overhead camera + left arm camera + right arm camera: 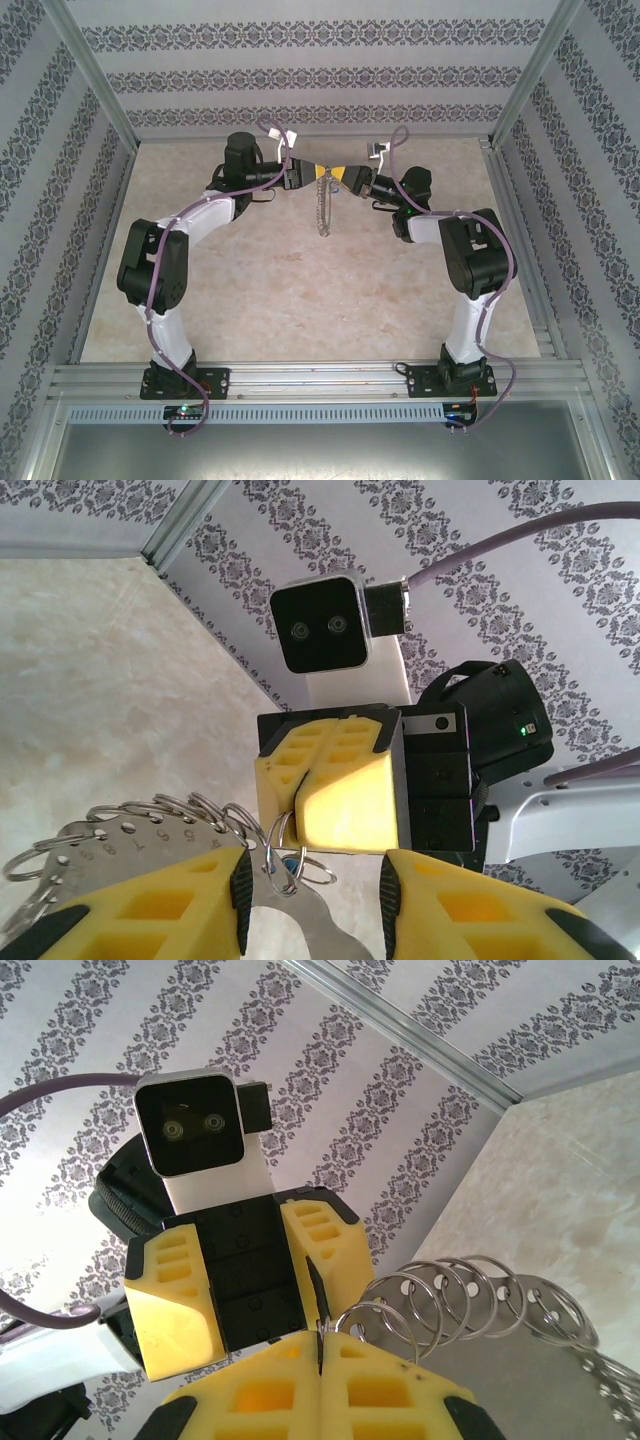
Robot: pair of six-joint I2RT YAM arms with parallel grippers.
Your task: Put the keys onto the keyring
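The keyring is a flat metal strip with numbered holes (pixel 130 832) that carries several split rings (pixel 470 1295). It hangs in the air (pixel 322 212) between both grippers above the far middle of the table. My right gripper (pixel 320 1345) (pixel 300 805) (pixel 352 178) is shut, pinching one small ring (pixel 282 832) at its fingertips. My left gripper (pixel 312 880) (pixel 305 175) faces it with its jaws apart. The strip's end lies in that gap, against one pad (pixel 241 885). A speck of bright blue (pixel 290 861), apparently the key's head, shows behind the rings; the rest is hidden.
The beige table (pixel 300 290) lies below, fenced by patterned walls (pixel 320 75) and an aluminium frame (pixel 320 375) at the near edge. Both arms reach in toward the far centre, their elbows out to the sides.
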